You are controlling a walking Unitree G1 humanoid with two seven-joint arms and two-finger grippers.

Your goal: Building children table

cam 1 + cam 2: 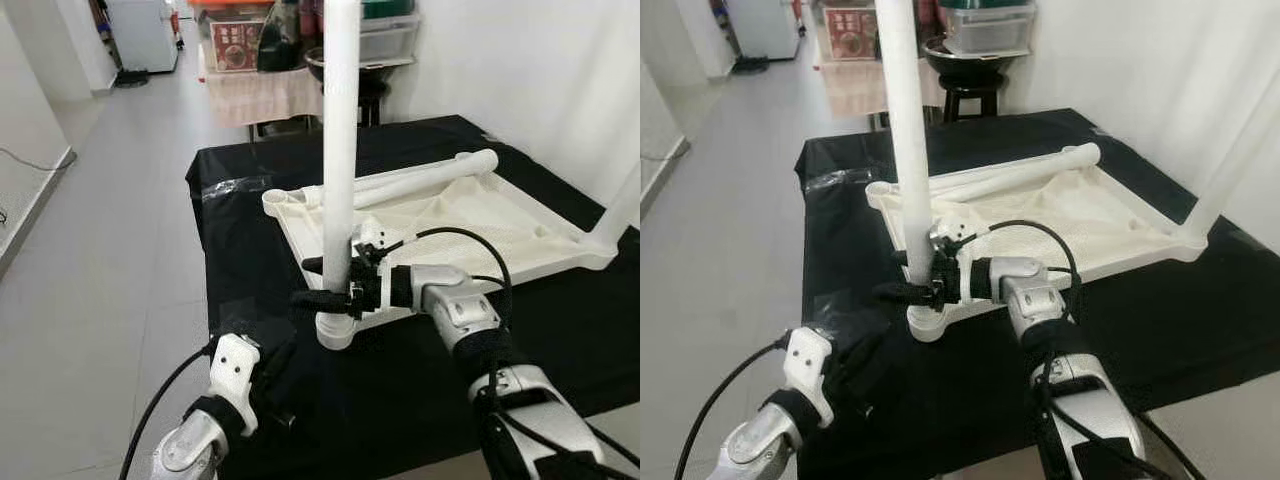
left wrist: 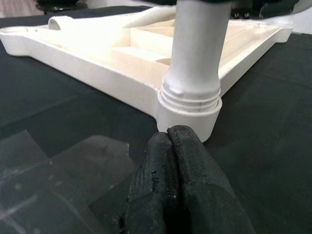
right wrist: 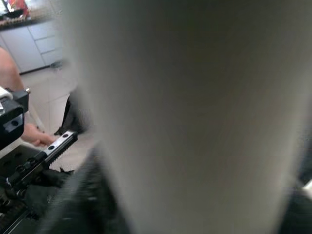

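Step in hand, as I judge it: seating/screwing a leg into a corner socket of the upturned tabletop; a 2nd leg already stands at the far right corner, a 3rd lies loose on the top.

L→R:

Left gripper (image 1: 283, 385) – low, near edge of the black cloth (image 1: 240, 260), fingers pressed together, holding nothing. In the left wrist view the fingertips (image 2: 178, 146) sit just short of the corner socket (image 2: 189, 114), pointing at it; can't tell if touching.

Upright leg (image 1: 340, 150) – stands in that socket, just beyond & slightly right of the left gripper; thread ridges show at the base, so prob. not fully home.

Right gripper (image 1: 335, 282) – clamped on the leg low down, just above the socket, fingers either side.

Tabletop (image 1: 470, 215) – upside down, stretches away beyond & right of the right gripper. Loose leg (image 1: 430, 175) lies across its far side.

Next, I'd guess: twist leg w/ right gripper, regrip, repeat; keep it vertical. Left could brace the corner so the top doesn't spin.
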